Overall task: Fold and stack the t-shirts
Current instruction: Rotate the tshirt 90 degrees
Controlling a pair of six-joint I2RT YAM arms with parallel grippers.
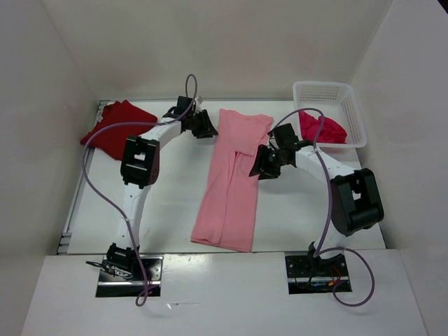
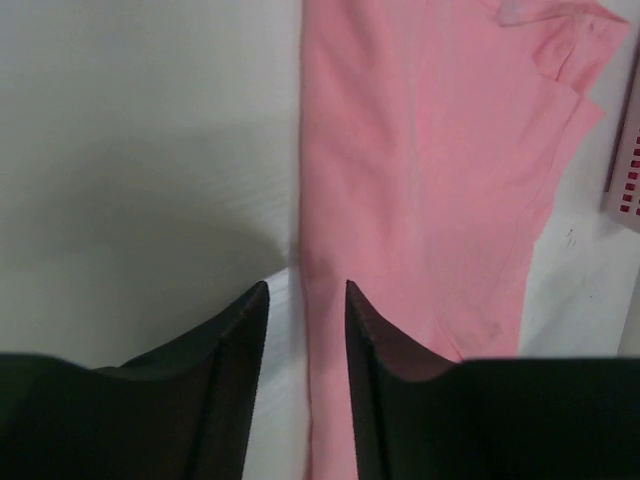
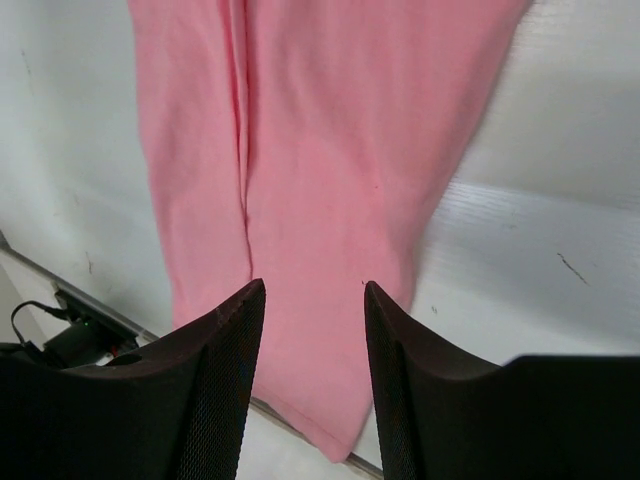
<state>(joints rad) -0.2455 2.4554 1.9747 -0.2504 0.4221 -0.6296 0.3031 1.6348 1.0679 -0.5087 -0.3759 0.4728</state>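
- Light pink t-shirt (image 1: pixel 231 178): lies flat on the table (image 1: pixel 168 210) as a long lengthwise-folded strip. Its collar end is at the far side and its hem is near the arm bases.
- Left gripper (image 1: pixel 204 124): sits at the pink shirt's left edge, near the far end. Its jaws are spread with nothing between them, and the wrist view shows the cloth edge running under the gap.
- Right gripper (image 1: pixel 266 164): sits over the pink shirt's right edge, about midway along. Its jaws are spread and nothing is pinched.
- Edges: the pink shirt's left edge is straight. A folded sleeve juts out at the far right.
- Dark red t-shirt (image 1: pixel 115 129): lies folded, well left of the pink shirt.
- Crimson-magenta t-shirt (image 1: pixel 322 129): lies in the white basket (image 1: pixel 353 115), right of the pink shirt's far end.
- Room: a broad band of tabletop shows left of the pink shirt and a narrower one to its right.
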